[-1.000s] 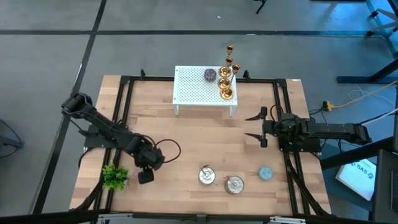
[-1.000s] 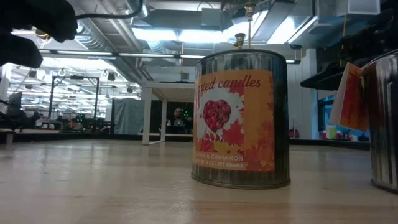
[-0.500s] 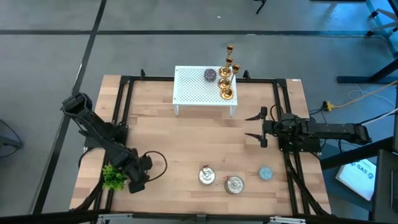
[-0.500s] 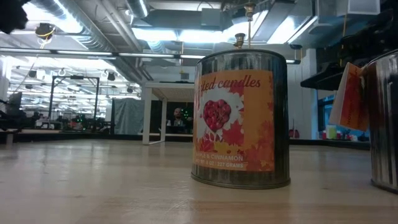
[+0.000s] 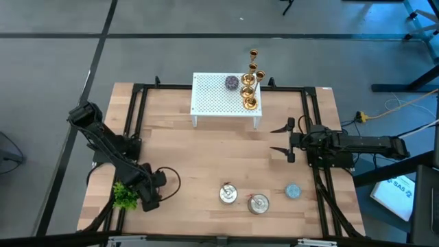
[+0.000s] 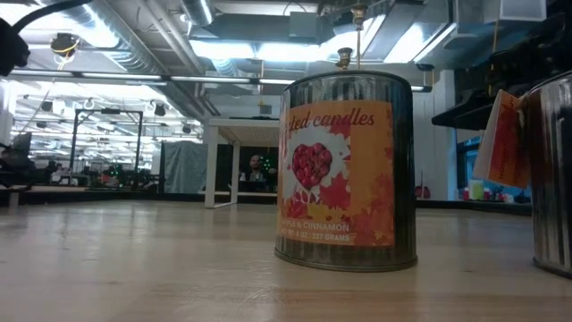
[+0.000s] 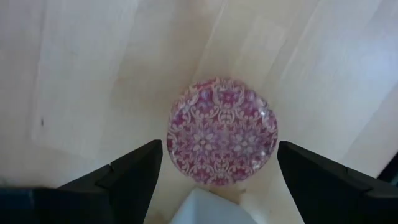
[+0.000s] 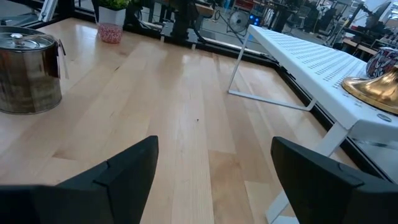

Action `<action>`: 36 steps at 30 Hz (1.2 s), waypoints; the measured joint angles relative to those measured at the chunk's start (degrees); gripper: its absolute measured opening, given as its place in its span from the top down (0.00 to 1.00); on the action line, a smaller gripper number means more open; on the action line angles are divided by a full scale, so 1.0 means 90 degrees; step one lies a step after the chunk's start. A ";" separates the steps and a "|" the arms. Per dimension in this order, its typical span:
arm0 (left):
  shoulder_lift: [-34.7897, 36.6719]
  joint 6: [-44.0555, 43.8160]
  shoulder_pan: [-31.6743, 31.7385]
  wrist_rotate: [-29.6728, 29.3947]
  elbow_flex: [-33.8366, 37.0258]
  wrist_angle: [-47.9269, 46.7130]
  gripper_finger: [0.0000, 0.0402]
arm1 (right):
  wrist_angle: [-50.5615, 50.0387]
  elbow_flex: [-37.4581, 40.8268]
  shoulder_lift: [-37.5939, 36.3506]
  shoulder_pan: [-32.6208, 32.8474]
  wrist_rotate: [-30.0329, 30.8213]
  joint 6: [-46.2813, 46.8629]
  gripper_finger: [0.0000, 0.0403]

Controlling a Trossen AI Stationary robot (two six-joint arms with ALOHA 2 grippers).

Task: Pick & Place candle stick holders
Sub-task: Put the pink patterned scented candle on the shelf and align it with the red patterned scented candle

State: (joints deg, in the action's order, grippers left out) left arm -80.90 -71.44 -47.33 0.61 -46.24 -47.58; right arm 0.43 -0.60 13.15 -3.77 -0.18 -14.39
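1. Since a second ago the left arm has moved only slightly toward the near left corner; its gripper now sits just beside the green plant.
2. Left jaws stand spread, straddling a pink patterned candle that lies flat on the worktop; they are apart from it on both sides.
3. Along the near edge stand two silver tins and, farther right, a small blue candle. The low view shows one tin close up, with an orange "candles" label.
4. Right gripper hovers at the worktop's right side, unchanged, pointing inward; its jaws are spread and hold nothing.
5. At the far edge stands a white perforated rack. The three gold candlesticks stand clustered at its right end, one near the front corner, the others in a line behind it. A dark patterned candle lies just left of them on the rack.
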 joint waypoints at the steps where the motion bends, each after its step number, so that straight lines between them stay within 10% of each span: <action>1: 0.0000 -0.0001 0.0000 -0.0059 0.0000 0.0009 0.21 | 0.0000 0.0000 0.0000 0.0000 -0.0001 0.0000 0.22; 23: -0.0908 -0.0530 -0.0247 -0.0242 -0.0007 0.0446 0.28 | 0.0000 -0.0002 0.0000 0.0000 0.0011 0.0000 0.22; 36: -0.0631 0.0507 0.1185 -0.0260 -0.0371 0.0053 0.28 | 0.0000 -0.0002 0.0001 0.0000 0.0011 0.0000 0.22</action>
State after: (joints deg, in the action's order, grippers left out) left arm -86.58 -66.87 -36.67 -1.73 -49.58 -47.11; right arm 0.43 -0.62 13.15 -3.77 -0.08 -14.39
